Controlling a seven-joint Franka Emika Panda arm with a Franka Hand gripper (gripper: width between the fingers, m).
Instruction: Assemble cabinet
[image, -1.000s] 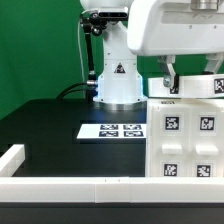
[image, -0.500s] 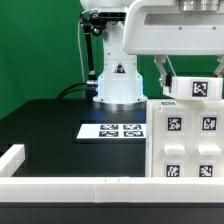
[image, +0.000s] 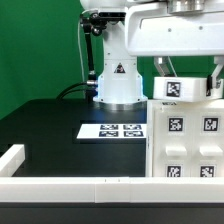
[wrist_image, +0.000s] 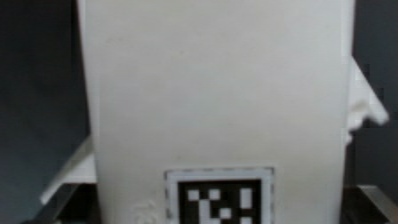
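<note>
The cabinet's big white box (image: 186, 146) stands at the exterior view's right, showing four square faces with black-and-white tags. My gripper (image: 189, 86) hangs just above its top and is shut on a white drawer block (image: 183, 89), with a finger on each long side of the block. A tag on the block faces the camera. In the wrist view the same block (wrist_image: 214, 100) fills most of the picture, its tag near my gripper (wrist_image: 217, 205). Dark finger edges and pale white pieces show beside it.
The marker board (image: 113, 130) lies flat on the black table in front of the robot base (image: 117, 80). A long white rail (image: 90, 186) runs along the front edge, with a short piece (image: 12, 156) at the exterior view's left.
The held block has turned in place above the box. Its tag has moved from the frame's right edge to near the box's left corner. The box has moved slightly to the right.
</note>
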